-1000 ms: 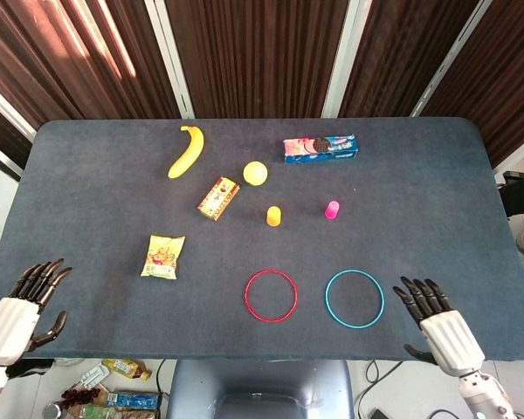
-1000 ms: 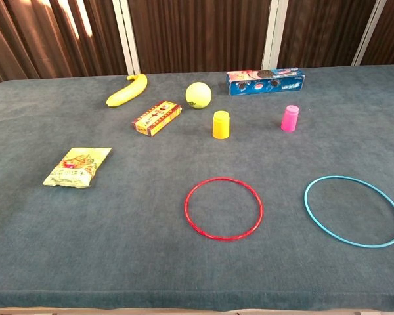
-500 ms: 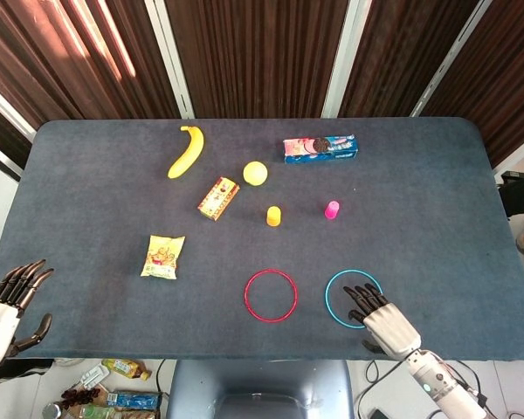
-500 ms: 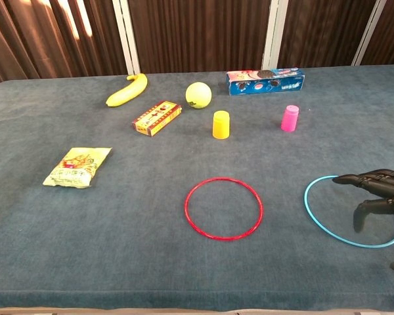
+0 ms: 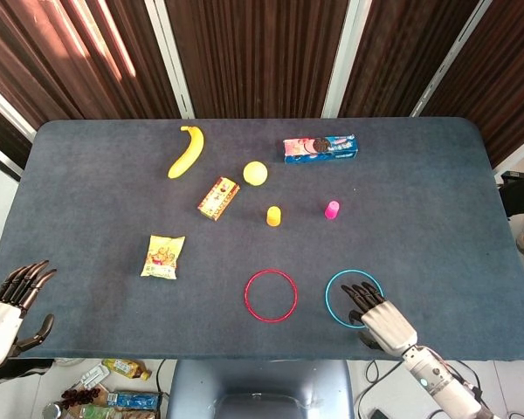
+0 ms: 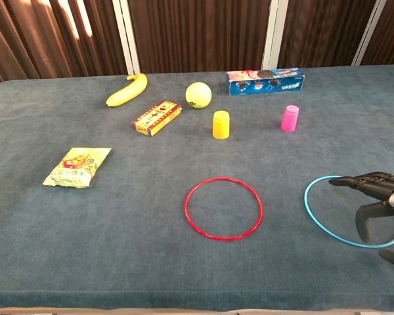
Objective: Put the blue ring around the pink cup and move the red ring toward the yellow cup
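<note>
At the near right of the blue-grey table, the right hand is down at the blue ring, fingers spread, grasping nothing. Beside it lies the red ring, well short of the yellow cup and pink cup. At the table's left corner, the left hand hovers open, empty.

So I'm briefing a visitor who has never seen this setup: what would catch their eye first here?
Probably the two bright hoops lying flat near the table's front edge: the red ring and, beside it, the blue ring, with the right hand down at the blue one, fingers spread. Farther back stand the small yellow cup and pink cup, each apart from the rings.
</note>
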`<state>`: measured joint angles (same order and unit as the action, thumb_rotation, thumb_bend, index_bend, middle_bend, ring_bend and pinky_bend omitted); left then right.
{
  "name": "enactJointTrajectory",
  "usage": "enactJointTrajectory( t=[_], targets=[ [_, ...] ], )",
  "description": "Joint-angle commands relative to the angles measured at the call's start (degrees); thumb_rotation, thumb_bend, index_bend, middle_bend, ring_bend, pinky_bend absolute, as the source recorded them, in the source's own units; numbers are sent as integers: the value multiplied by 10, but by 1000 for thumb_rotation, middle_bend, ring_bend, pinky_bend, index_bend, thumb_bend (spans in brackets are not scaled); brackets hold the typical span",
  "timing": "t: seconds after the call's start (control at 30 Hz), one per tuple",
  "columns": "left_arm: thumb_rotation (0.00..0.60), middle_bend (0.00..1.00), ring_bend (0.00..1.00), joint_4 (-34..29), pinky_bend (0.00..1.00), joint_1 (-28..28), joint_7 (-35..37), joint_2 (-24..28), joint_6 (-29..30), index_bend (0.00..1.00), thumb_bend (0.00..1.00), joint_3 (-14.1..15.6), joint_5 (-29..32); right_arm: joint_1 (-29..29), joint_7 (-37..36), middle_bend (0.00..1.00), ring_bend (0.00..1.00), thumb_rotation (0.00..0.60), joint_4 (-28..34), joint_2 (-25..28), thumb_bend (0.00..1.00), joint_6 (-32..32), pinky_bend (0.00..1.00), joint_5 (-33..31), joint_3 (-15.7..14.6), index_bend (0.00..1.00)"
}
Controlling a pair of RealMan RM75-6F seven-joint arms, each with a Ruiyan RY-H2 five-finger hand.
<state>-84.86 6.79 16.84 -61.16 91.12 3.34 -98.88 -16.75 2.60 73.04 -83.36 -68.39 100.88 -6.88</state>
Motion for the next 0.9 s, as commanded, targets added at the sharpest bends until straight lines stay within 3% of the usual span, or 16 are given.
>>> enactJointTrajectory(
  t=[0.03,0.9],
  targets=[
    [600,0,0,-1,88,1,-4,-1,-2,94,472,0,1,3,-9,42,0,600,-9,0,481,-3,0,-7,-3,613],
    [600,0,0,-4,88,3,-11,-2,-7,94,471,-1,1,6,-23,56,0,600,-39,-14,480,-11,0,-24,-13,653]
  ],
)
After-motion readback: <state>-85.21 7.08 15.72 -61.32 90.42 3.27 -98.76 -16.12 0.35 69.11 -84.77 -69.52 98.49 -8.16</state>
